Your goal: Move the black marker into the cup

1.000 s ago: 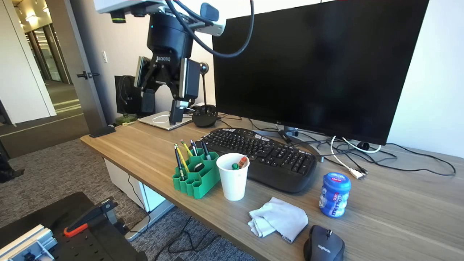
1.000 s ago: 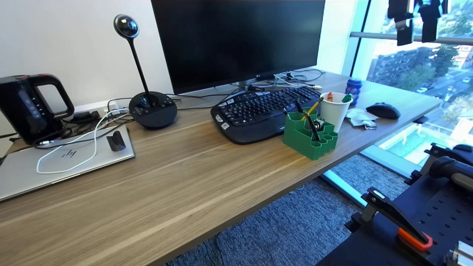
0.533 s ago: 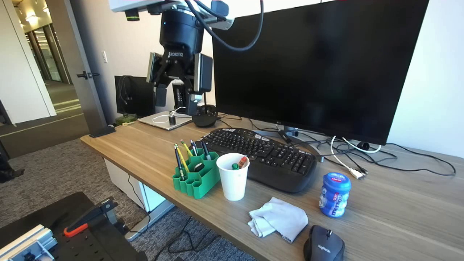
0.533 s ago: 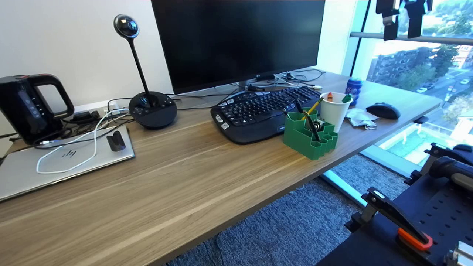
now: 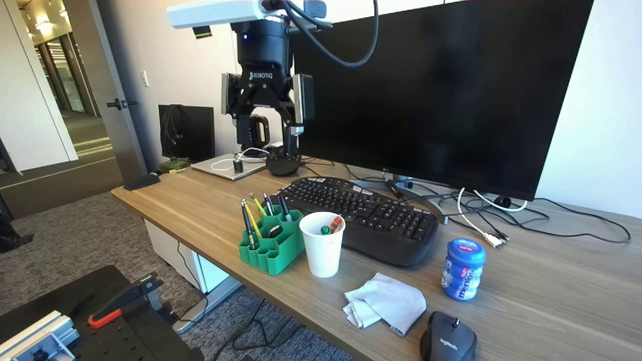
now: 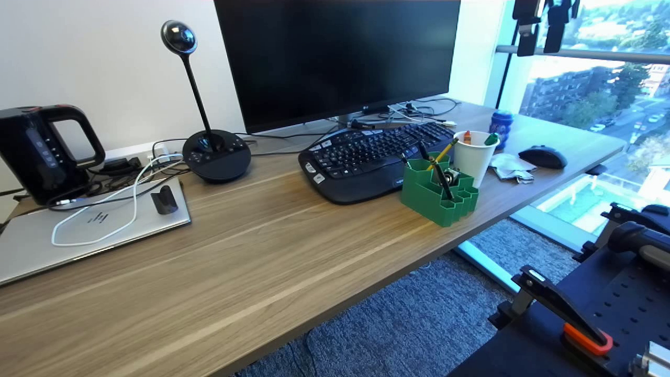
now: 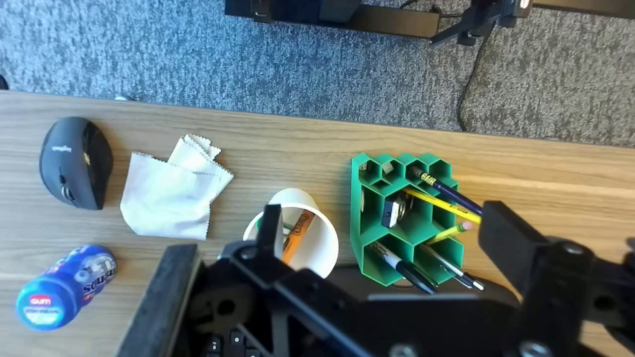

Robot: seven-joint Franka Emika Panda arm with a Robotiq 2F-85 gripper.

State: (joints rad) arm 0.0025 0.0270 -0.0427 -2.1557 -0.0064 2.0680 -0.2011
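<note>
A wood-grain desk [image 6: 251, 246] stretches along a pale wall [image 5: 175, 55], which looks warm at the left and cooler, almost bluish, at the right. At far left a grey door [image 5: 106, 85] with a dark lever [image 5: 120, 104] stands open, near a small switch [image 5: 145, 78]. Beyond it is a hallway [image 5: 85, 128] with lit ceiling lamps [image 5: 44, 25] (pale bands cross its floor, whether light or pattern I cannot tell). Speckled grey carpet [image 5: 65, 235] lies under the desk, around a white cabinet [image 5: 163, 245]. In an exterior view, a window [image 6: 555, 73] opens at far right, crossed by a rail [image 6: 617, 56]; bright daylight shows trees [image 6: 604, 102] and buildings [image 6: 555, 94] outside.
</note>
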